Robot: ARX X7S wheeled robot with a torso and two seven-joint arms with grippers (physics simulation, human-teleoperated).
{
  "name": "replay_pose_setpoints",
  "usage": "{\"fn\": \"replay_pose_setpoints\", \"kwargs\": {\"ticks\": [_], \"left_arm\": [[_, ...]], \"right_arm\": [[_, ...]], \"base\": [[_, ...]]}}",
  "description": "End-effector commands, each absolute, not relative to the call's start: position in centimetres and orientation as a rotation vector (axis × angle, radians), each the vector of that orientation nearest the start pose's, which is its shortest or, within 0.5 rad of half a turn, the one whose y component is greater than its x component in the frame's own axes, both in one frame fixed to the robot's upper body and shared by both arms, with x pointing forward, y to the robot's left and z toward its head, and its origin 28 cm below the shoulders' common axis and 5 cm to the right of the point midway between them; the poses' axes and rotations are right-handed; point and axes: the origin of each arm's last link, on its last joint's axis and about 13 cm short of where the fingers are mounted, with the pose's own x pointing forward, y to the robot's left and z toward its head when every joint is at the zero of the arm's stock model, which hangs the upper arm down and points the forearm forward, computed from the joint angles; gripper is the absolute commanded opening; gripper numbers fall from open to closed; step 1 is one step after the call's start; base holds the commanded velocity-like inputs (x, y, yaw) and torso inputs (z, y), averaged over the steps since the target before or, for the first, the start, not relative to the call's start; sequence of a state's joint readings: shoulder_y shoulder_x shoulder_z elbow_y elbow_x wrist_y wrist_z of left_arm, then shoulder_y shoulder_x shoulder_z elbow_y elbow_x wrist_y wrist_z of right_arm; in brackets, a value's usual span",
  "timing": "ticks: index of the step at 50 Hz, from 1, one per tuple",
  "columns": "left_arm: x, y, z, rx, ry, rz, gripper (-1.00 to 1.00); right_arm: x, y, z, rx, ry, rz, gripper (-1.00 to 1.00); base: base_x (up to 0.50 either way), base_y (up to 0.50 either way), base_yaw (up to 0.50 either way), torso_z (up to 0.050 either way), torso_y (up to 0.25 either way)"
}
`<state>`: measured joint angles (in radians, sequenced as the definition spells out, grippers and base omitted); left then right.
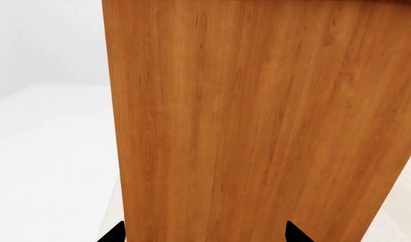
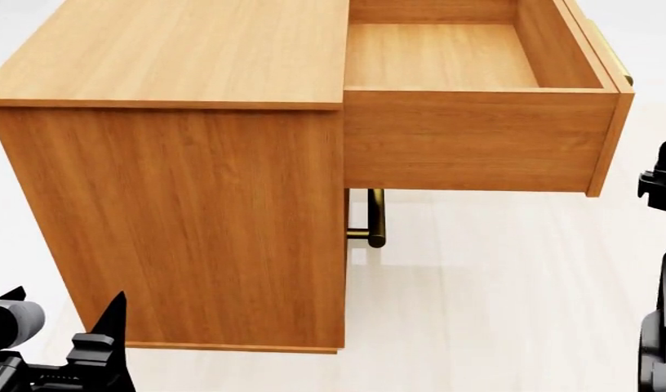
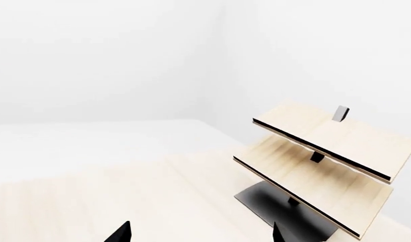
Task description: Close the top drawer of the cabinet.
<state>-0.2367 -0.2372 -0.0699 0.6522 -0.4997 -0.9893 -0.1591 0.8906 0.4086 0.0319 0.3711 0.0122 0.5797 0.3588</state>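
The cabinet point(image 2: 180, 212) is a big honey-brown wood box seen from its side. Its top drawer point(image 2: 475, 139) stands pulled far out to the right, empty inside, with the brass bar handle point(image 2: 613, 55) on its front panel. The brass handle of the second drawer front point(image 2: 375, 216) shows below it. My left gripper point(image 2: 66, 300) is open and empty, low at the cabinet's near left corner. In the left wrist view the gripper point(image 1: 205, 234) faces the cabinet's side panel point(image 1: 259, 121) closely. My right gripper point(image 3: 200, 234) is open and empty, pointing away from the cabinet. Part of the right arm point(image 2: 662, 175) shows just right of the drawer front.
Pale light-wood slanted boards on a black base point(image 3: 320, 166) stand ahead of the right gripper. A pale wood floor point(image 2: 486, 302) lies under and beside the open drawer. White walls surround the room.
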Motion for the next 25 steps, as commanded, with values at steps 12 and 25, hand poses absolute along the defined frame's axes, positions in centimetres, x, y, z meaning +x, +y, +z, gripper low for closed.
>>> {"fn": "replay_pose_setpoints", "kwargs": {"ticks": [12,25], "left_arm": [[21.4,23.3,13.6,-0.084,0.118,-0.102,1.00],[21.2,23.6,13.6,-0.092,0.115,-0.095,1.00]], "right_arm": [[41.6,-19.0,19.1,-0.298,0.006,-0.538,1.00],[42.2,-13.9,16.5,-0.346,-0.011,-0.374,1.00]], "base": [[0.00,0.00,0.00,0.000,0.000],[0.00,0.00,0.00,0.000,0.000]]}}
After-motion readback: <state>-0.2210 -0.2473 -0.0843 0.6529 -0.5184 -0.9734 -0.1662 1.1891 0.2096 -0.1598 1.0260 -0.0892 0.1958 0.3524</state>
